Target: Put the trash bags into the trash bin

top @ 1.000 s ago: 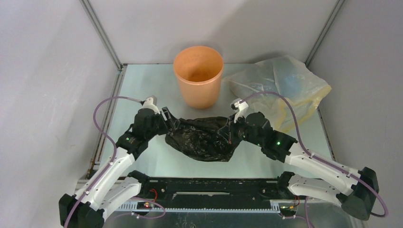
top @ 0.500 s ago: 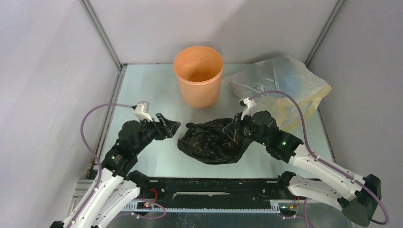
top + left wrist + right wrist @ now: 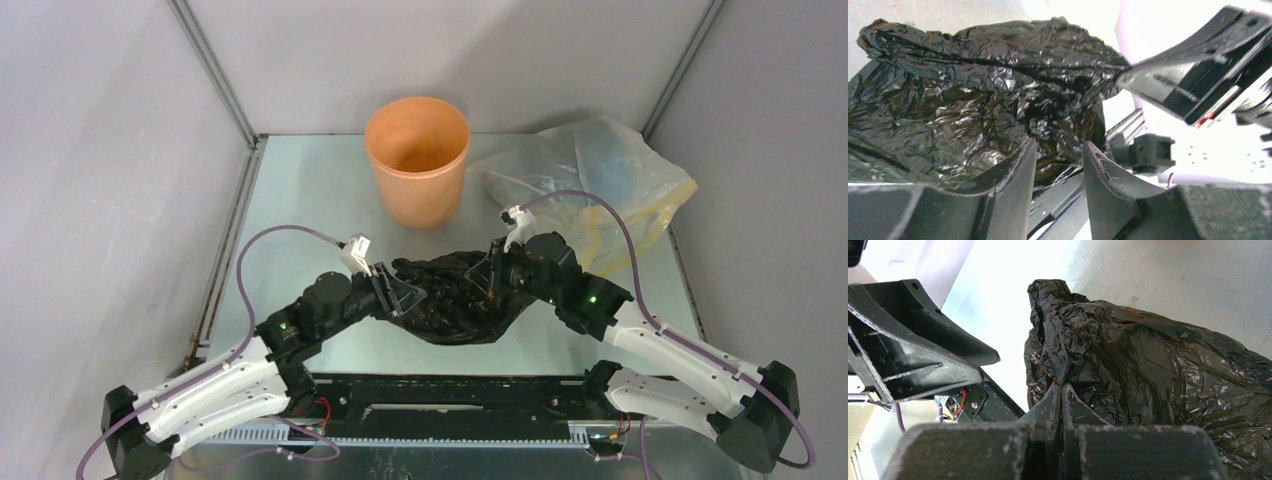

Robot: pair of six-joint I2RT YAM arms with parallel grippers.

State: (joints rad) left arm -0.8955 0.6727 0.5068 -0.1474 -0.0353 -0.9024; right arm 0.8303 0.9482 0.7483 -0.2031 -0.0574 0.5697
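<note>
left hand (image 3: 400, 294) back at black bag (image 3: 458, 306)

Overhead light: soft and even over the pale table (image 3: 300, 200), the whole view sharp; a faint shadow hugs the foot of the trash bin (image 3: 417, 165).
Left wrist exposure: the background beyond and to the right of the left gripper (image 3: 1059, 145) burns to white.
Glare: pinpoint sparkle across the crinkles of the trash bag (image 3: 973, 90) ahead of the fingertips.
Focus: finger bases nearest each lens are soft and grainy.
Right wrist exposure: the table ahead-left of the right gripper (image 3: 1062, 386) is washed out, grey to its right; the bag's folds sit in deep shadow.
</note>
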